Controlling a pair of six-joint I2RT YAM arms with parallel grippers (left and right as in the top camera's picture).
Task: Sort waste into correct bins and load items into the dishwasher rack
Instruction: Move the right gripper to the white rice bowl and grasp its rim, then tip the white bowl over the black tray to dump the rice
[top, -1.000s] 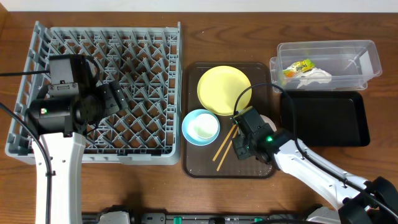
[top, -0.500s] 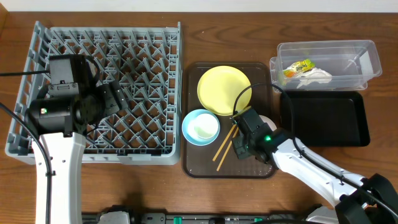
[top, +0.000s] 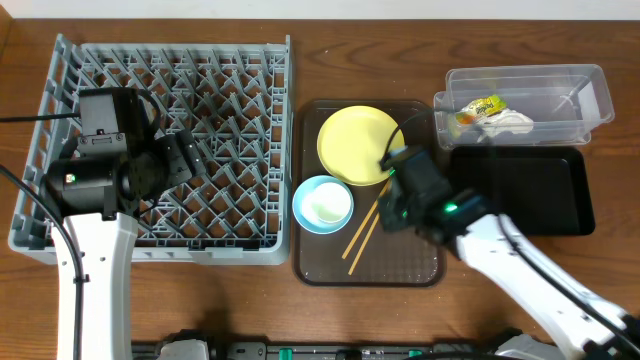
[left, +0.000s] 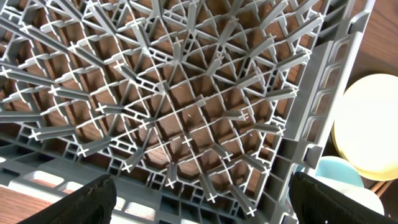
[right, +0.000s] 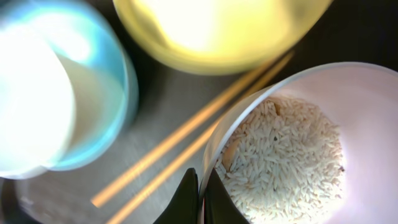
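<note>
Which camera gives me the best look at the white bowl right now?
Right wrist: the white bowl is close up, beige grains inside, right pincer clamped on its rim. Overhead, the right arm hides it. Left wrist shows none of it.

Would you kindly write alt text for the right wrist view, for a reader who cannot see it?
The right gripper pinches the rim of a white bowl of beige grains, beside blurred chopsticks, a yellow plate and a light blue bowl.
</note>
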